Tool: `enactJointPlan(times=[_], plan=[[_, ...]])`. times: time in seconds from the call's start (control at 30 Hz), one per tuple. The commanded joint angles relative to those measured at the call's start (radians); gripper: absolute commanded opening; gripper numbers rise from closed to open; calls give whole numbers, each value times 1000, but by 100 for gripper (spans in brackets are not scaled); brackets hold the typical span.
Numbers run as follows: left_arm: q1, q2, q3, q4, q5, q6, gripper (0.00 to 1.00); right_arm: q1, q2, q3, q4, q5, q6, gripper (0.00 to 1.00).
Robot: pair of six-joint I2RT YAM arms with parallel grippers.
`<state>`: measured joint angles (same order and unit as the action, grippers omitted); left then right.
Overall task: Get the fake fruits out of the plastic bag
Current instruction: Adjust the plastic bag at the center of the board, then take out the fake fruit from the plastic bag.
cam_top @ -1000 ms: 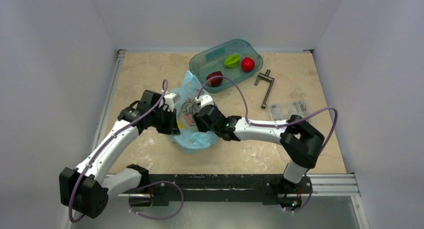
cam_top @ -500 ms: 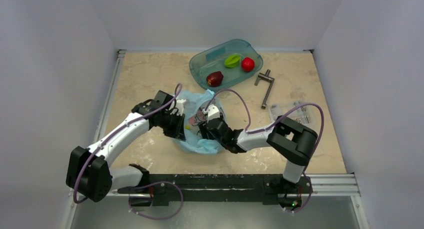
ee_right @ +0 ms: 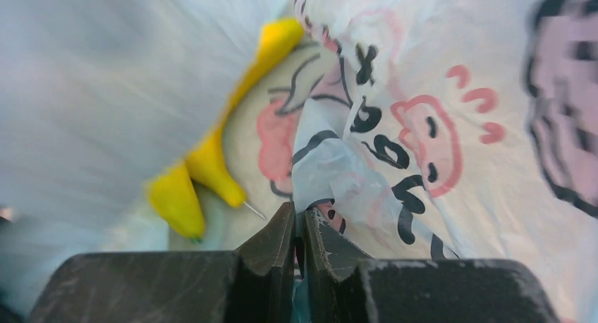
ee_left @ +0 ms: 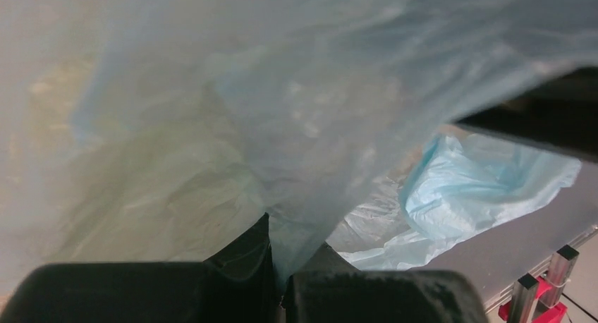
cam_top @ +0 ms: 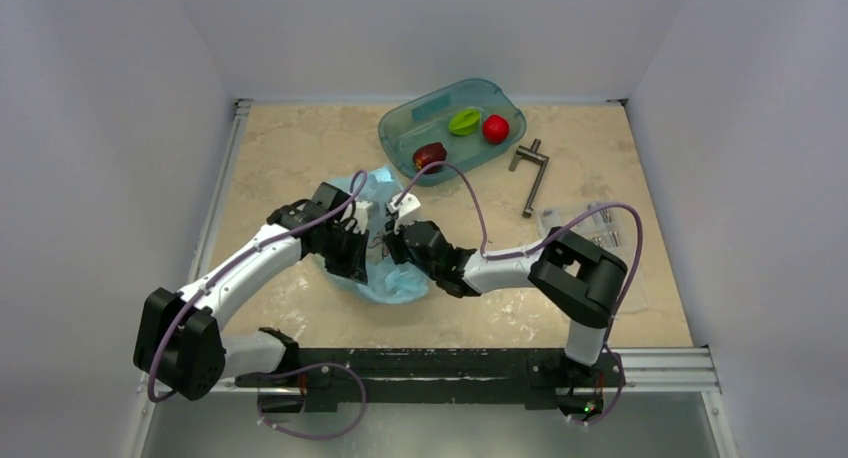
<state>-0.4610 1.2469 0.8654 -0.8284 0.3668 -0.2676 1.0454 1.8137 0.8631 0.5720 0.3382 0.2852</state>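
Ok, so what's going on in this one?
Both arms are working on the light-blue plastic bag mid-table. The left gripper is shut on a fold of its film, and the right gripper pinches the printed side. The yellow banana shows among the folds, not yet out. The maroon fruit already lies in the teal tray at the far side.
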Motion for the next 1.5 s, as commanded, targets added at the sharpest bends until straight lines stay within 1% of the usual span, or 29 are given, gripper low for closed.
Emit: enactJointPlan(times=[0.0, 0.1, 0.13, 0.17, 0.23, 0.27, 0.3, 0.33, 0.43, 0.5, 0.67, 0.77, 0.87, 0.97, 1.03, 1.13, 1.27, 1.4, 1.47], plan=[[-16, 8, 20, -6, -16, 9, 0, -1, -20, 62, 142, -72, -24, 8], [-22, 10, 18, -8, -26, 7, 0, -1, -41, 45, 177, -111, -27, 10], [-23, 12, 20, -8, -27, 7, 0, -1, -45, 39, 185, -115, -26, 15], [-24, 13, 22, -9, -28, 7, 0, -3, -47, 40, 182, -124, -25, 28], [-24, 13, 26, -16, -39, 7, 0, -4, -45, 66, 108, -138, -30, 54], [-25, 9, 27, -18, -47, 7, 0, -5, -47, 76, 75, -140, -31, 65], [-24, 3, 28, -19, -51, 8, 0, -5, -53, 82, 51, -146, -32, 70], [-24, -5, 29, -21, -55, 8, 0, -4, -66, 78, 35, -154, -31, 73], [-24, -55, 34, -27, -102, 6, 0, -5, -128, 51, 2, -195, 3, 75], [-24, -109, 33, -28, -141, 3, 0, -4, -161, 50, -36, -199, 28, 73], [-23, -264, 20, -12, -207, -2, 0, -3, -225, 74, -76, -234, 67, 71], [-22, -309, 14, -5, -223, -5, 0, -4, -198, 116, -94, -266, 58, 62], [-24, -313, 15, -9, -231, -7, 0, -3, -135, 159, -86, -327, 61, 52], [-24, -304, 19, -13, -235, -6, 0, -4, -60, 205, -60, -361, 67, 50], [-24, -304, 19, -15, -235, -5, 0, -4, -2, 246, -48, -396, 69, 51], [-23, -316, 20, -14, -237, -5, 0, -4, 91, 320, -48, -446, 56, 55], [-24, -325, 11, -8, -236, -7, 0, -7, 193, 387, -43, -511, 39, 61], [-23, -305, 15, -11, -227, -5, 0, -7, 274, 433, -34, -554, 23, 71], [-22, -295, 18, -11, -221, -5, 0, -7, 305, 454, -38, -563, 16, 73]])
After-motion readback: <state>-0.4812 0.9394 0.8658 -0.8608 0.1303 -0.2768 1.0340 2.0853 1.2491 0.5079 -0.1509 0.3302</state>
